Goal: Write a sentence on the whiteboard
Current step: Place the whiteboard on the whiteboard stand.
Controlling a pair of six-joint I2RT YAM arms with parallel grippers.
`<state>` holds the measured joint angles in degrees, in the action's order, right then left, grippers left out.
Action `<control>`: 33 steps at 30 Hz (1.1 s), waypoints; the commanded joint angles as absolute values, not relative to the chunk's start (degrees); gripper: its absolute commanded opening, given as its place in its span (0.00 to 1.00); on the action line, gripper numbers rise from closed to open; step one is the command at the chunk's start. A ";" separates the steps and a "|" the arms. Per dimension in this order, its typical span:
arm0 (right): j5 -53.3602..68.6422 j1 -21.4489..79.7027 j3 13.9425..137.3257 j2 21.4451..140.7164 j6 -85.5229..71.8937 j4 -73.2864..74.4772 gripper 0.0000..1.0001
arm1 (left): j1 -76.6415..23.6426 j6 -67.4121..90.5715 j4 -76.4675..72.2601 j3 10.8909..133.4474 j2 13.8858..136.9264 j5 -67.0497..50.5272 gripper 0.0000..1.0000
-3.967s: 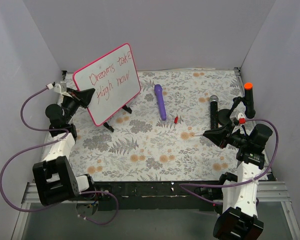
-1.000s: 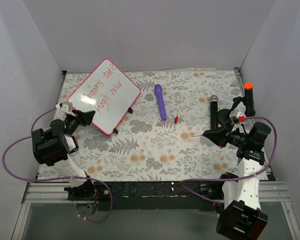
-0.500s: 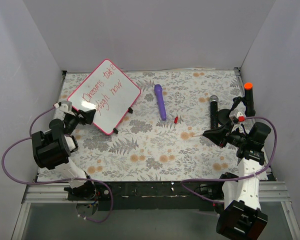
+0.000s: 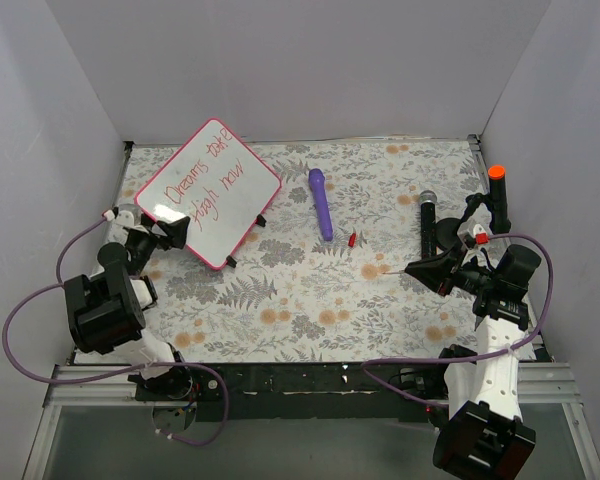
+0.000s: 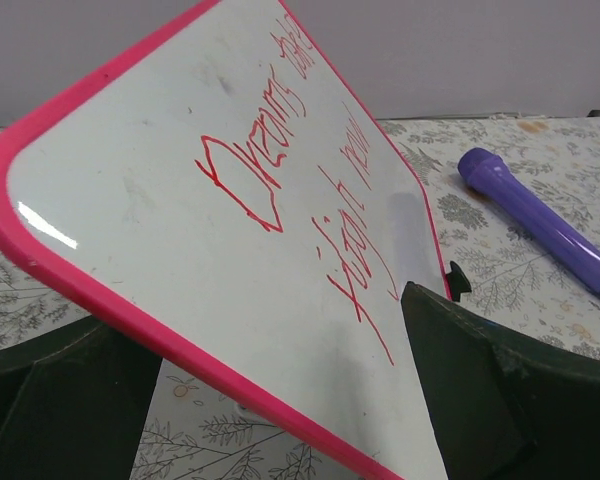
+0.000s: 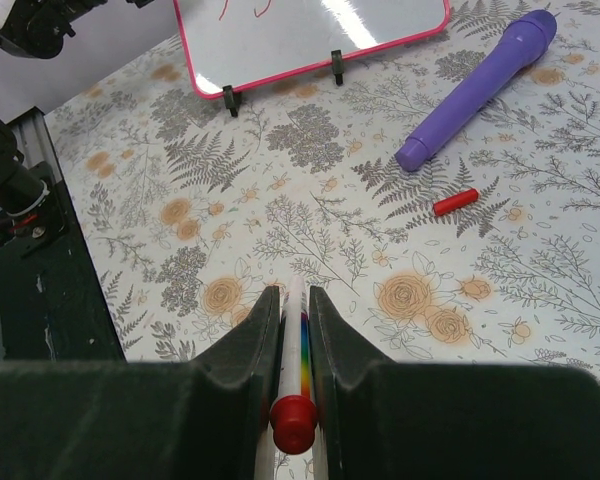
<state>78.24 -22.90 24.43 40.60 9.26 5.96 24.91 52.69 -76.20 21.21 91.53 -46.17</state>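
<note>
The whiteboard [image 4: 208, 193] stood tilted at the surface's far left corner. The left end effector [image 4: 174, 232] was wide open around its edge. The right end effector [image 6: 292, 296] pinched a marker [image 6: 293, 335]. A bump from the open left fingers could tip it over.

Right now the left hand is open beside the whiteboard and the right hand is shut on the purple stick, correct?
Not quite. The right hand is shut on a white marker with a red end, not the purple stick, which lies loose on the table; the right wrist view shows it. The left hand is open beside the whiteboard, as you said.
</note>
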 commanded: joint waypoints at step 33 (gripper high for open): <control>79.02 -22.50 27.68 37.00 12.04 8.70 0.01 | 25.93 70.84 -5.51 32.15 52.92 -7.98 0.98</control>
<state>79.35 -22.48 24.62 37.43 9.89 7.16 25.67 61.52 -28.23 21.80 58.13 -11.88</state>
